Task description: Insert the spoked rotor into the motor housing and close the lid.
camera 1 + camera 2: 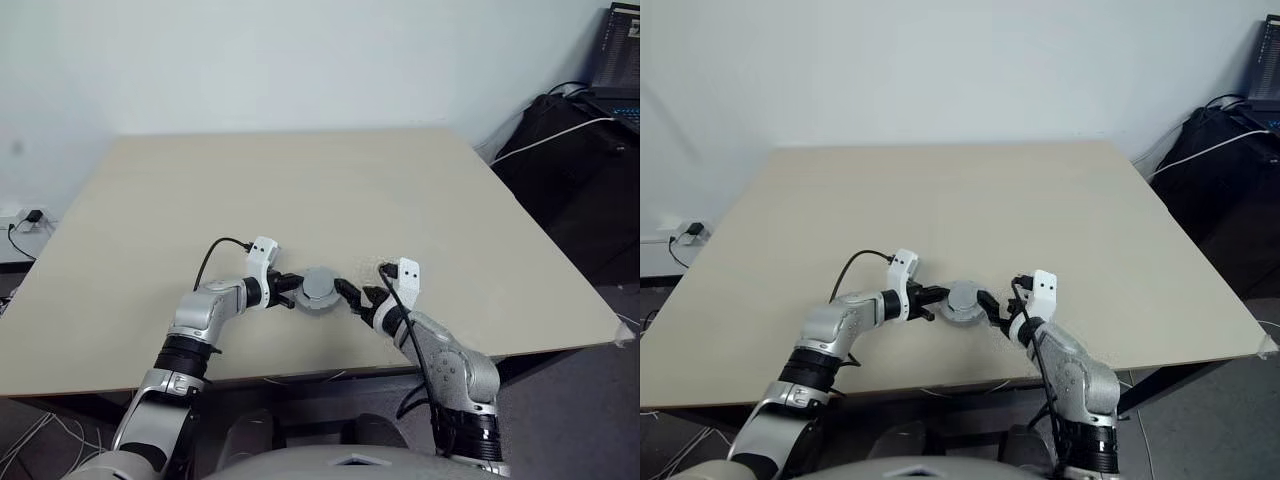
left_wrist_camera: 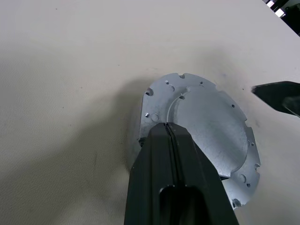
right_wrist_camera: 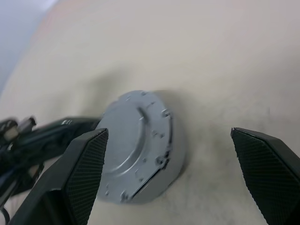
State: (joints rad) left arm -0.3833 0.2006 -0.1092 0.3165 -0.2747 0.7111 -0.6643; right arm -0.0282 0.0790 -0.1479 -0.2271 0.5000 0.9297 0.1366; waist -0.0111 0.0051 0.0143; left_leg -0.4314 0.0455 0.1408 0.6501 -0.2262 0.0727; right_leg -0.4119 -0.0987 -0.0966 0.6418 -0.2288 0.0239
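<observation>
The lid (image 1: 319, 287), a grey disc with a raised centre, lies flat and closed on top of the motor housing near the table's front edge. A narrow dark seam runs under the lid's rim (image 3: 140, 190). The housing's inside and the spoked rotor are hidden beneath it. My left gripper (image 1: 292, 290) is shut, its tips (image 2: 168, 125) resting on the lid's (image 2: 206, 126) left edge. My right gripper (image 1: 355, 295) stands open just right of the lid. One of its fingers (image 3: 89, 159) is over the lid (image 3: 136, 140), the other is out over bare table, and nothing is held.
The beige table (image 1: 300, 190) stretches away behind the lid. A black bag (image 1: 560, 150) with a white cable and a laptop (image 1: 615, 60) sit beyond the table's right edge. A wall socket (image 1: 25, 218) is at the far left.
</observation>
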